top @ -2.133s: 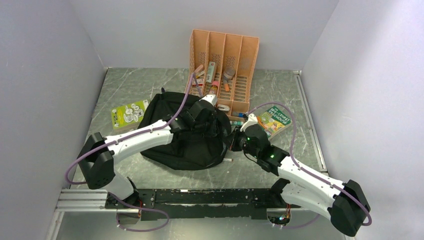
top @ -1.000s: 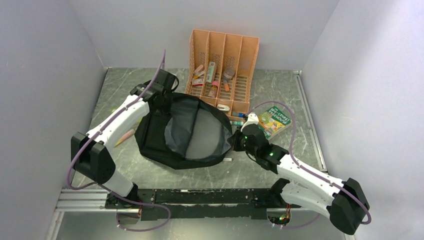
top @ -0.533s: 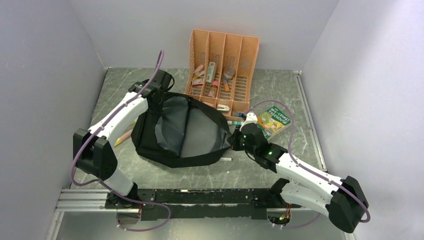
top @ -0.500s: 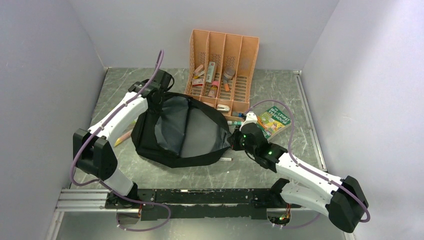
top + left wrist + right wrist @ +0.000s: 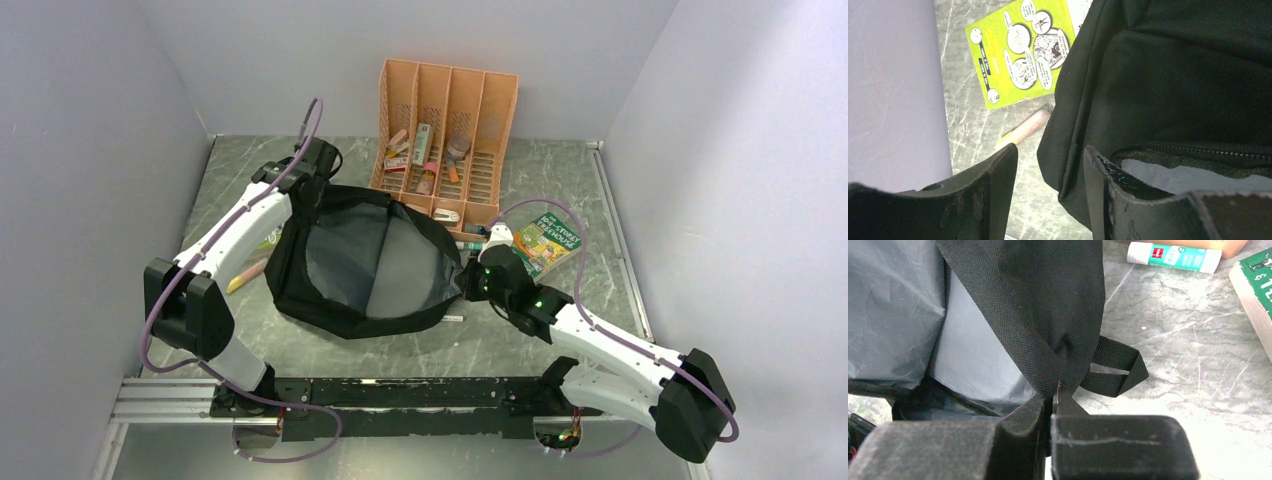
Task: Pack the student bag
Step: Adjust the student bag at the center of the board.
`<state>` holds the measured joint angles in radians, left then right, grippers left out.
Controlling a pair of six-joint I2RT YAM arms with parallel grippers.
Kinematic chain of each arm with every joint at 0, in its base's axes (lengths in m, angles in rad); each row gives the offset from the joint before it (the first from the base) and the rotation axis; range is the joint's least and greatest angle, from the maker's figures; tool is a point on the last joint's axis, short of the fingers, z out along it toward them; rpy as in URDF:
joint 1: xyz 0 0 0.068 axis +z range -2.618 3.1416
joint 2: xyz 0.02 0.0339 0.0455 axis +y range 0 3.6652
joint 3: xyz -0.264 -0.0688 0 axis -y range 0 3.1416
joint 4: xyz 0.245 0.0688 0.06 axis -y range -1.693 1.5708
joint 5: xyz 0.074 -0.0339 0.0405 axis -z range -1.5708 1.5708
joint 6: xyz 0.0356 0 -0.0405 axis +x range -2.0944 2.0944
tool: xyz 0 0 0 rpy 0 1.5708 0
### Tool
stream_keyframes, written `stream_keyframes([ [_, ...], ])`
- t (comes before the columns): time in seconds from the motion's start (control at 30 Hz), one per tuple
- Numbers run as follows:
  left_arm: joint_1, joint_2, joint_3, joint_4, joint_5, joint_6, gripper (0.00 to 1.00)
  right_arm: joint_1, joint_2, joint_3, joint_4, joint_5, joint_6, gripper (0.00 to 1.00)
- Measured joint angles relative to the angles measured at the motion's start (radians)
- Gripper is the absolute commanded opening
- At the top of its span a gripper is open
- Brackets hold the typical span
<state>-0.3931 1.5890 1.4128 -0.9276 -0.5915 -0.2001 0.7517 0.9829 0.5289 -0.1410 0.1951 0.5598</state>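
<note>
the student bag (image 5: 365,265) lies mid surface (image 5: 560,160), its mouth gaping upward and the grey lining showing. your right claw (image 5: 1050,399) is clamped on the black cloth at the bag's right rim, just above a strap loop (image 5: 1115,371). hold that pinch firm and slightly raised so the mouth does not sag.

your left claw (image 5: 1050,155) has its fingers apart at the far left rim and holds nothing. the bag's edge shows in the gap beyond them, and whether they brush the cloth cannot be told. this looks like the moment to send that arm for something to load. lift it straight off the rim first, so it does not drag the opening shut.

nearest are the yellow-green booklet (image 5: 1023,47) and a pinkish stick (image 5: 1023,131), both flat on the surface just left of the bag. the booklet probably needs an edge grip.

the orange file organiser (image 5: 450,110) stands right behind the bag. a glue stick (image 5: 1175,256) and a green book (image 5: 548,243) lie near your right claw, so swing wide of them.
</note>
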Motion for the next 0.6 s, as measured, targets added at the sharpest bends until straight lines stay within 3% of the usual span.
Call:
stream_keyframes([
  [0.17, 0.0, -0.024, 0.041, -0.02, 0.019, -0.005, 0.57, 0.0, 0.003, 0.006, 0.001, -0.003, 0.0, 0.0],
  [0.33, -0.018, -0.144, 0.134, 0.008, 0.135, -0.002, 0.6, 0.0, 0.003, 0.006, 0.002, -0.007, 0.0, 0.0],
  [0.47, -0.175, -0.217, 0.163, 0.064, 0.159, -0.021, 0.6, 0.0, 0.003, 0.006, 0.005, -0.008, 0.0, 0.0],
  [0.6, -0.36, -0.185, 0.121, 0.115, 0.168, -0.064, 0.61, 0.0, 0.003, 0.009, 0.007, -0.008, 0.0, 0.0],
])
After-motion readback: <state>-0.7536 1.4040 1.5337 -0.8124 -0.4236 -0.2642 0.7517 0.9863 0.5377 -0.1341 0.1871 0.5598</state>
